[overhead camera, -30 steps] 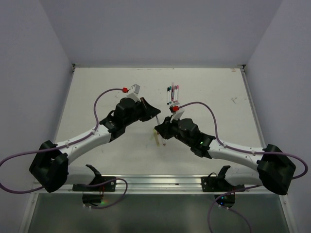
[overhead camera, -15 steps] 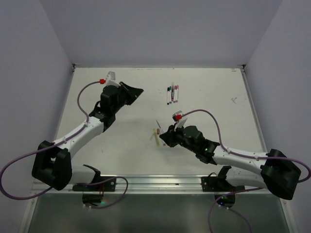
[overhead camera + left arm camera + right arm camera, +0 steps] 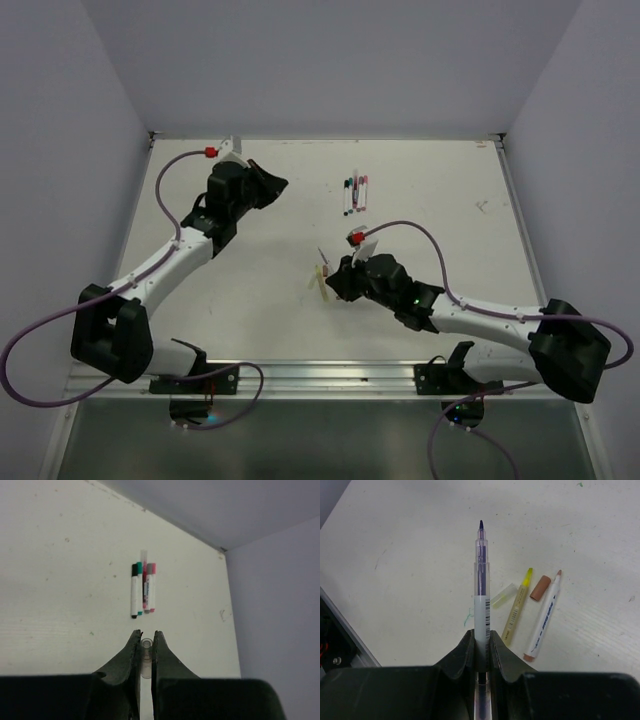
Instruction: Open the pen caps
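Landmark: the bundle of capped pens point(image 3: 355, 193). It lies on the white surface point(image 3: 450, 190), approx. at mid width and not far from the back edge point(image 3: 320, 140). The caps point(image 3: 134, 570) in black, green, red and pink sit on these pens.

The left pincer point(image 3: 145, 635) is to the left of the bundle, well apart from it and closer to the left edge. It is clenched on a small clear cap point(image 3: 146, 655), and the cap's open end faces the bundle. Between this pincer and the bundle there is an open stretch of surface.

The right pincer point(image 3: 481, 635) is on the near side of the bundle, toward the arm bases. It grasps the barrel of a blue pen point(image 3: 481, 570), whose bare tip points out in front of the jaws.

Also on the near side of the bundle, just beside this pincer, lie a yellow pen point(image 3: 517, 607) w/ bare tip and a pale cap point(image 3: 502, 594) beside it. Next to them are a brown-tipped pen point(image 3: 542, 617) and a brown cap point(image 3: 540, 587), lying loose near its tip.

To the right of the bundle, a wide stretch of surface runs to the right edge point(image 3: 515, 220).
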Available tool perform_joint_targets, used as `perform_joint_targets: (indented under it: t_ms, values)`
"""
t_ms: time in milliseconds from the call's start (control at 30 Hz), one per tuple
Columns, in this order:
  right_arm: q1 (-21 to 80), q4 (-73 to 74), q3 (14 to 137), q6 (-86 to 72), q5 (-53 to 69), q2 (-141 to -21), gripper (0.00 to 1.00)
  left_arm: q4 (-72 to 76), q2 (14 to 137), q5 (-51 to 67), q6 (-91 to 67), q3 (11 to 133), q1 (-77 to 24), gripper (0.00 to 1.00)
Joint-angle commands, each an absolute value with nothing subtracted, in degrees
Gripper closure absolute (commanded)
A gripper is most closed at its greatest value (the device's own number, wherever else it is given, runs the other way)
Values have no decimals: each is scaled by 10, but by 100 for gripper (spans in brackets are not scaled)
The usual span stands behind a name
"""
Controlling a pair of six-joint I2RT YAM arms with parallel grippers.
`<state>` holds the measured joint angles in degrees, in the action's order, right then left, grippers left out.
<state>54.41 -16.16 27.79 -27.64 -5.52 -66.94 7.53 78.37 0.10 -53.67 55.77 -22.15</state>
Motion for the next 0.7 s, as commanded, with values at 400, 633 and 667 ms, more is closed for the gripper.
perform_joint_targets:
  t_ms: [400, 633, 667]
  values:
    - [643, -58, 503, -386, -247, -919, 100, -213, 765, 76, -307, 450, -225, 93]
    - [670, -31, 545, -425, -310, -998, 97, -176, 784, 88, -320, 410, -249, 93]
    - [670, -30, 546, -429, -312, -1005, 97, -174, 787, 88, -320, 408, -253, 93]
